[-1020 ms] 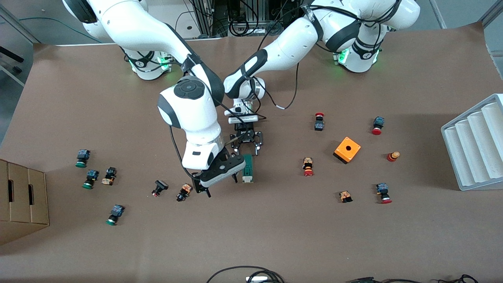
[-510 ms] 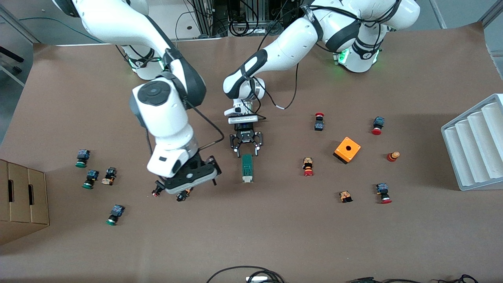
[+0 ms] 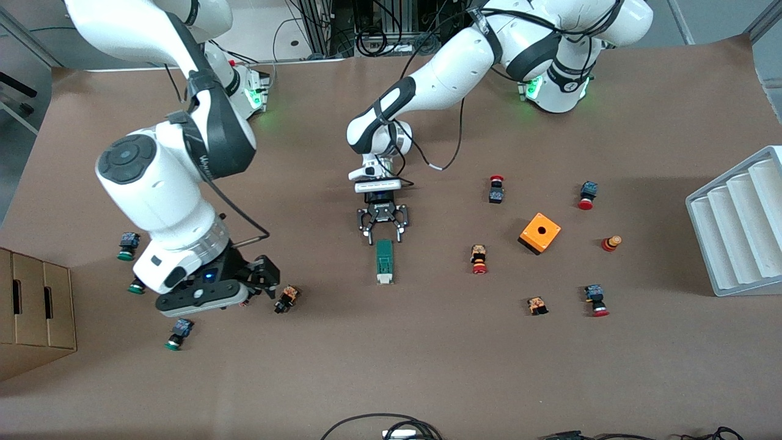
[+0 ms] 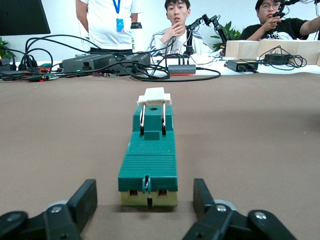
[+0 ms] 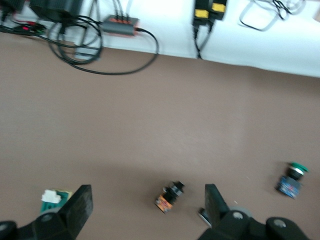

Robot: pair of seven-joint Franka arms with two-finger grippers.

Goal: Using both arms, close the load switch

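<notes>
The load switch [image 3: 383,261] lies flat in the middle of the table, a narrow dark-green block with a white lever piece at the end nearer the front camera. My left gripper [image 3: 383,229] is low at its other end and open. In the left wrist view the switch [image 4: 149,160] lies just ahead of the gripper [image 4: 145,202], whose fingers [image 4: 82,200] stand wider than the block and apart from it. My right gripper [image 3: 259,284] is open and empty in the air over small push buttons toward the right arm's end. Its wrist view [image 5: 147,205] shows the switch [image 5: 54,198] off to one side.
A black-and-orange push button [image 3: 286,299] lies under the right gripper. Several green-capped buttons [image 3: 127,245] lie beside a cardboard box [image 3: 33,311]. Red-capped buttons [image 3: 479,259], an orange box [image 3: 540,233] and a white rack [image 3: 739,226] are toward the left arm's end.
My right arm has swung away from the load switch toward its own end of the table and has risen. The left gripper and the switch have stayed where they were.
</notes>
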